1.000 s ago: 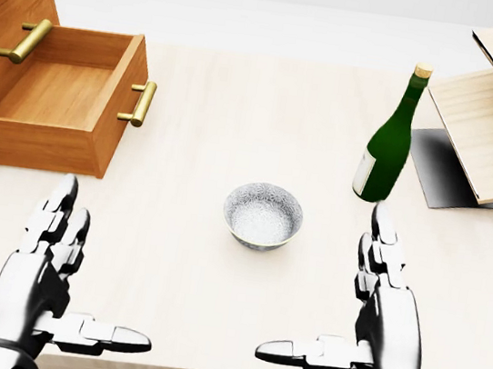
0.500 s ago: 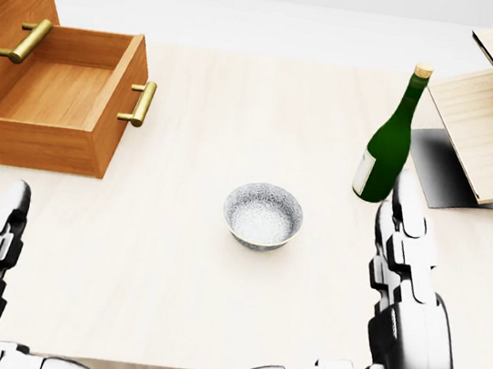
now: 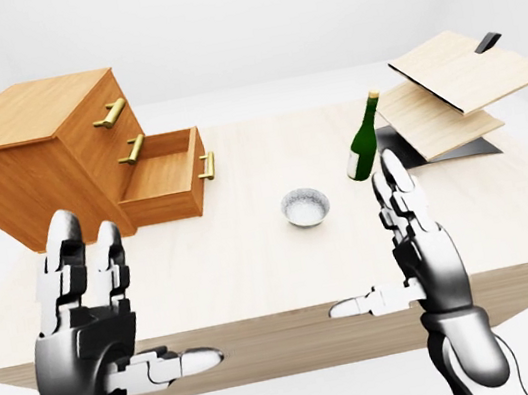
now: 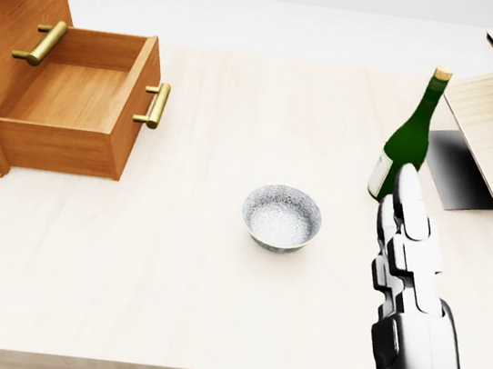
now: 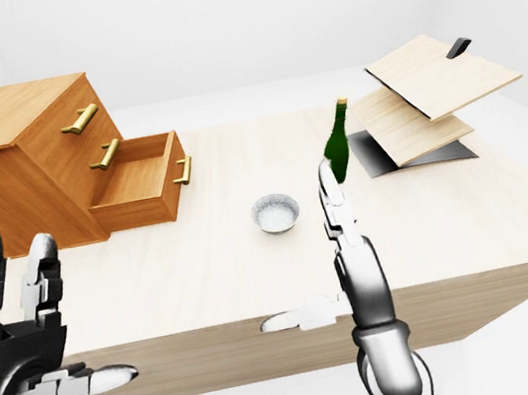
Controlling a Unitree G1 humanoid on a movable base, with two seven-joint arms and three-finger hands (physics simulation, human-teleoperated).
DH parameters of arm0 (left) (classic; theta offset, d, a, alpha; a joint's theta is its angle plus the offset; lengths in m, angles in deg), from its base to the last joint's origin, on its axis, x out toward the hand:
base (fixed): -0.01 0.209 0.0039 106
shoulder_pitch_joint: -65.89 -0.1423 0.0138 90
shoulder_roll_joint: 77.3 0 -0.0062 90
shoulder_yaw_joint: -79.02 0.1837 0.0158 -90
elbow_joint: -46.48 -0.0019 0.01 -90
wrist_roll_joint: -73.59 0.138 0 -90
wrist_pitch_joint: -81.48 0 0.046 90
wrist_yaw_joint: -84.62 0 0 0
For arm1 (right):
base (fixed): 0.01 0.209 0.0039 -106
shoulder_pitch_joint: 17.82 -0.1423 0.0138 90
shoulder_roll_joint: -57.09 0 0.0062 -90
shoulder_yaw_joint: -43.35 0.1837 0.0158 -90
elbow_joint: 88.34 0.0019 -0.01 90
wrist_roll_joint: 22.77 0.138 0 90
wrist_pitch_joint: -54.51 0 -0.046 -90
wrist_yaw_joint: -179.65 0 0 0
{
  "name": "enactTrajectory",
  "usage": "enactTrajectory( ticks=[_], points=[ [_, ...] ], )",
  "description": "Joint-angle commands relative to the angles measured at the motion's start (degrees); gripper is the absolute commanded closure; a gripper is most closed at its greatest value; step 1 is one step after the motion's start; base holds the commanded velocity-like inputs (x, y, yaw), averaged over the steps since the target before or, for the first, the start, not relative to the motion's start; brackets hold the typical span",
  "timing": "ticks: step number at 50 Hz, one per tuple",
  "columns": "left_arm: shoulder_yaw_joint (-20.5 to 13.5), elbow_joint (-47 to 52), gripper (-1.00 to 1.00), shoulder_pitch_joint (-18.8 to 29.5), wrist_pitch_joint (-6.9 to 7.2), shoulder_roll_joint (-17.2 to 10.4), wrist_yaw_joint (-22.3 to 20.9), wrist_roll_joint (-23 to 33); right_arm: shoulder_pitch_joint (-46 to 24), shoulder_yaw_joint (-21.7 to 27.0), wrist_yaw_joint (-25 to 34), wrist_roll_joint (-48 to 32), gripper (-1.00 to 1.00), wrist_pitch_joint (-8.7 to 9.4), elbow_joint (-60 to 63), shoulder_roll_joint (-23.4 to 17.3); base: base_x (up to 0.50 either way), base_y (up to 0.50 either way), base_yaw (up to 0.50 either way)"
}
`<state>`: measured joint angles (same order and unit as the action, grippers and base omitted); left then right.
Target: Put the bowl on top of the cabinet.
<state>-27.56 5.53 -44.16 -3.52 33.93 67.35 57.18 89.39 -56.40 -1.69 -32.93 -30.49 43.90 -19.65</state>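
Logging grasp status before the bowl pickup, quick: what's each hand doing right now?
Left hand: open, holding nothing.
Right hand: open, holding nothing; the bowl is untouched.

No readable text, numbers or brand marks anywhere. Only candidate: a pale paper label (image 4: 379, 176) low on the dark green glass bottle with cork stopper (image 4: 409, 139). It looks blank, though it is too small and side-on to be sure.
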Motion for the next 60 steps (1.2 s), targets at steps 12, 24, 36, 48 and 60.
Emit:
enactTrajectory(
  ticks=[12,24,36,48,60],
  points=[
    [-2.24,1.75,-1.00,0.24,0.00,0.80,-1.18,-1.12,0.44,-0.96,0.79,-2.07,-1.00,0.00,-0.03,-0.06,0.00,0.50,0.00],
    [-3.08,2.40,-1.00,0.44,0.00,0.83,-1.33,-1.61,0.17,-1.69,0.72,-2.73,-1.00,0.00,-0.21,-0.16,0.00,0.50,0.00],
    [-2.97,2.69,-1.00,0.27,0.00,0.98,-1.47,-1.50,-0.16,-1.57,0.55,-2.70,-1.00,0.00,-0.31,-0.13,0.00,0.50,0.00],
    [-2.96,2.64,-1.00,0.25,0.00,1.01,-1.58,-1.40,-0.94,0.05,0.10,0.17,-1.00,0.00,-1.35,1.21,0.00,0.32,0.00],
    [-3.15,2.91,-1.00,0.10,0.00,1.14,-1.82,-1.54,0.04,-0.69,0.58,2.72,-0.99,0.00,0.53,0.14,0.17,0.00,0.00]
  ],
)
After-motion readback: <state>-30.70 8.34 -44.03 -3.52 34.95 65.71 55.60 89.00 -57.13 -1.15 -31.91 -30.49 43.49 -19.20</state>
